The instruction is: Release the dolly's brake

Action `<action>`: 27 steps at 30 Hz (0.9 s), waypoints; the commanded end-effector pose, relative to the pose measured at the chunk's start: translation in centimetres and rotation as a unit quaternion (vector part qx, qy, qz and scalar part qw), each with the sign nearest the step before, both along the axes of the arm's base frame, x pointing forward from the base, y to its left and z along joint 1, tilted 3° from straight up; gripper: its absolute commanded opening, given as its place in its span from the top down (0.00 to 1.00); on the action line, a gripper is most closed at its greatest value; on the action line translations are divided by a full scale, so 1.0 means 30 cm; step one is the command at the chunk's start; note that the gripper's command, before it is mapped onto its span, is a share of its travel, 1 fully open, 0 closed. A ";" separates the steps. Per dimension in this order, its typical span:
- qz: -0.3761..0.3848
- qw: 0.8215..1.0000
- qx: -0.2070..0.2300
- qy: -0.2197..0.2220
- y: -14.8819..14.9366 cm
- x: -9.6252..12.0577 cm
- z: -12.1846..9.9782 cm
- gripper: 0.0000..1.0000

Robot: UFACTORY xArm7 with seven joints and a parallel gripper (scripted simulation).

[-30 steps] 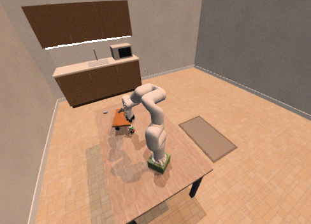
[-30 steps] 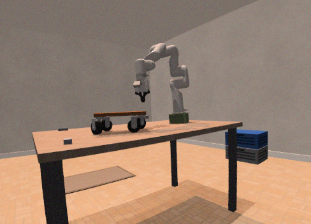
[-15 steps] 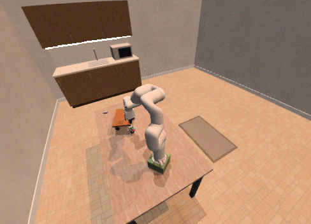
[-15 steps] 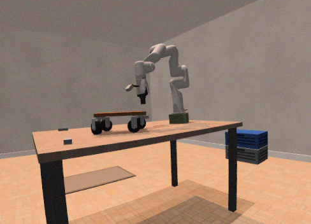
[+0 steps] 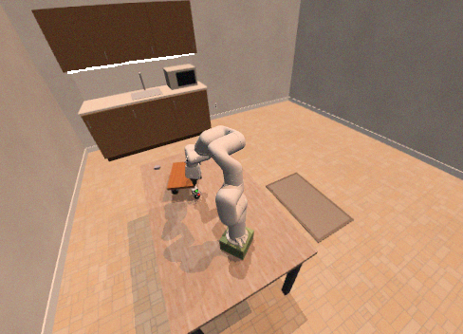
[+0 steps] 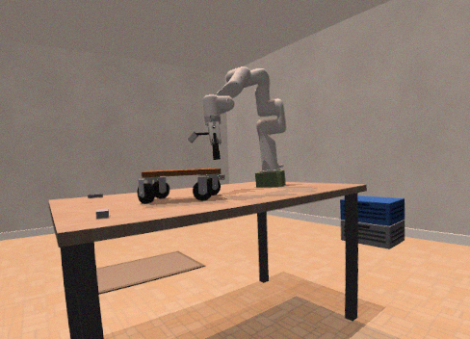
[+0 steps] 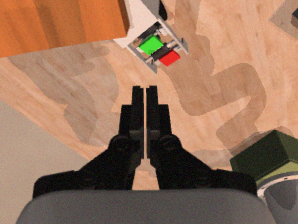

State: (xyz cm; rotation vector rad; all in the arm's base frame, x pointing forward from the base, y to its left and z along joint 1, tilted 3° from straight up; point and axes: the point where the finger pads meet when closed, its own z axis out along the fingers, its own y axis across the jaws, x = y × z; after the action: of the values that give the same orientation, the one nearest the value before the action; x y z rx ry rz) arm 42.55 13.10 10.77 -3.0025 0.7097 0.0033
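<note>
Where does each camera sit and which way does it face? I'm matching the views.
Top: high in the room, looking down at the table; whole arm shows.
Exterior: beyond the table's far end, level, facing the dolly and arm.
Wrist: on the arm, looking down past the shut claw at the pedal.
All three show the dolly.

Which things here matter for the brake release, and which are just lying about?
Job: dolly; brake pedal, green end and red end; closed, empty gripper.

Lying about: two small blocks on the table; crates; floor mat.
</note>
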 end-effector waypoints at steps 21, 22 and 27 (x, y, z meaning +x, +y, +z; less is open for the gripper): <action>-0.410 0.911 -0.035 -0.008 0.002 0.004 -0.001 1.00; -0.410 0.911 -0.035 -0.008 0.002 0.004 -0.001 1.00; -0.410 0.911 -0.035 -0.008 0.002 0.004 -0.001 1.00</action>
State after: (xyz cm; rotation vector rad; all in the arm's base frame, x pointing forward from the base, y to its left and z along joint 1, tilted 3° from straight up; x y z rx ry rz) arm 42.54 13.11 10.59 -2.5079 1.9102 -0.0721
